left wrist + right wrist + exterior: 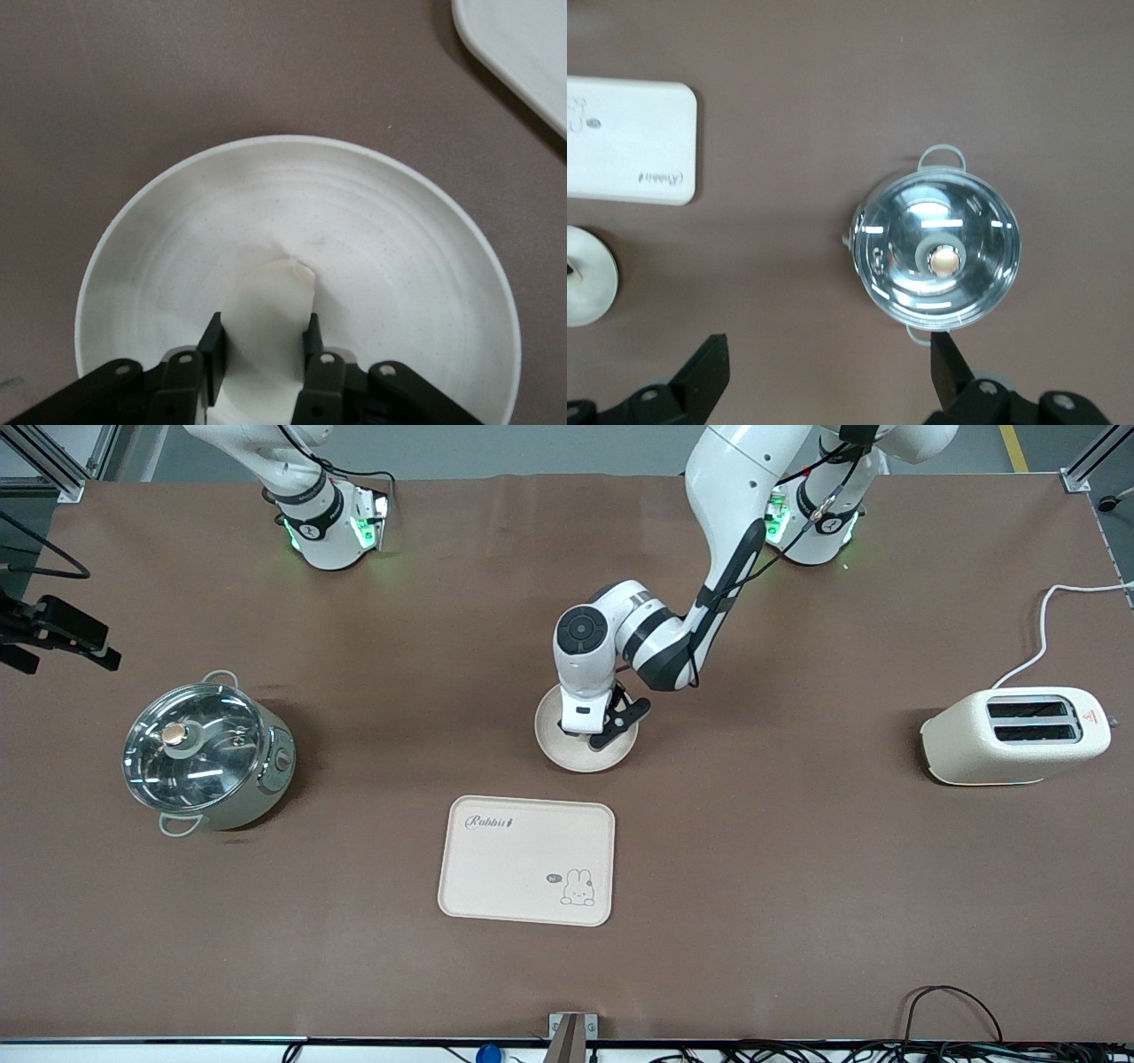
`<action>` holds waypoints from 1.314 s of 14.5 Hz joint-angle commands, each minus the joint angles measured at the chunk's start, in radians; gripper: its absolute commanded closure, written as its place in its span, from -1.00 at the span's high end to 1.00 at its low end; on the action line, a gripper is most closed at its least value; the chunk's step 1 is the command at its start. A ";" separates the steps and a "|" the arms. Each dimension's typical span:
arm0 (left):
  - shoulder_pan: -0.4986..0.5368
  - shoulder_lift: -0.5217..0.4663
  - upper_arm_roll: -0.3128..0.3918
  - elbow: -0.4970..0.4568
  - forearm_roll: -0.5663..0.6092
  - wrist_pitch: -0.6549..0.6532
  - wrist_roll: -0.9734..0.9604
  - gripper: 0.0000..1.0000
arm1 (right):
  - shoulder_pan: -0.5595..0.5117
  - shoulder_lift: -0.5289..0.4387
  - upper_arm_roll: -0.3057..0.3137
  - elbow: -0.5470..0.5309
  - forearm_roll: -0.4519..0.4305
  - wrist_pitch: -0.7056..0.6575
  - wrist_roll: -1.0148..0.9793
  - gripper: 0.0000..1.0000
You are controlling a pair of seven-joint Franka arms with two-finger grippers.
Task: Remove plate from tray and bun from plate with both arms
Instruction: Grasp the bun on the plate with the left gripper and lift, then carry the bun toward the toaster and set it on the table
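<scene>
The round cream plate (567,757) sits on the brown table, farther from the front camera than the tray. The left arm reaches down over it, and my left gripper (611,731) is low inside the plate. In the left wrist view my left gripper (263,332) is shut on the pale bun (275,292), one finger against each side, and the bun rests on the plate's floor (399,248). The front view hides the bun under the hand. My right gripper (830,354) is open and empty, high over the table near the pot, and at the left edge of the front view.
A rectangular cream tray (496,868) with a rabbit drawing lies nearer the front camera than the plate. A glass-lidded steel pot (205,748) stands toward the right arm's end. A cream toaster (1014,735) stands toward the left arm's end.
</scene>
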 commanded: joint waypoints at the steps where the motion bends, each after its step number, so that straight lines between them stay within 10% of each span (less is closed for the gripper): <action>1: 0.006 -0.020 0.003 -0.006 -0.014 0.003 0.008 -0.46 | 0.014 -0.007 -0.011 -0.002 -0.028 -0.027 0.005 1.00; 8: 0.087 -0.112 0.008 0.054 -0.011 -0.140 0.073 -0.49 | 0.014 -0.007 -0.011 -0.003 -0.031 -0.009 -0.001 1.00; 19: 0.611 -0.070 0.008 0.046 0.003 -0.206 0.811 -0.49 | 0.043 -0.007 -0.007 -0.012 -0.045 0.063 -0.004 1.00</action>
